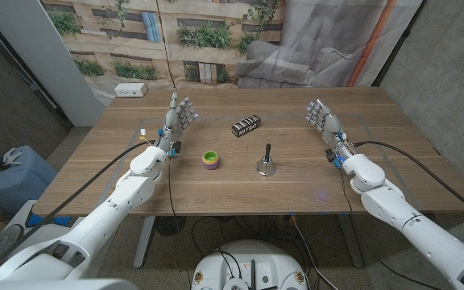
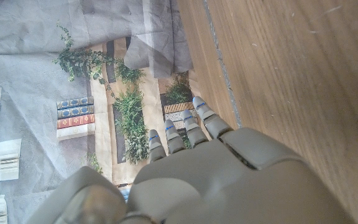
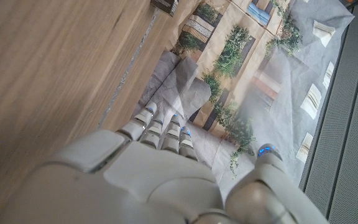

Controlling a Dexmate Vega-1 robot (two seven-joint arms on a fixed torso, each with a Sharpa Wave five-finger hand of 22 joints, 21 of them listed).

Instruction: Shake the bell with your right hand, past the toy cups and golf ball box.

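Both hands wait on edge, fingers apart and holding nothing: my left hand (image 1: 176, 119) by the table's left side, my right hand (image 1: 325, 122) at its right. Between them stands the bell (image 1: 266, 164), upright near the front edge of the wooden table (image 1: 312, 193). I judge it small, rigid and easily tipped, best pinched by its slim dark handle. Stacked toy cups (image 1: 209, 159) sit beside it, the golf ball box (image 1: 246, 126) behind; neither blocks my right hand's reach.
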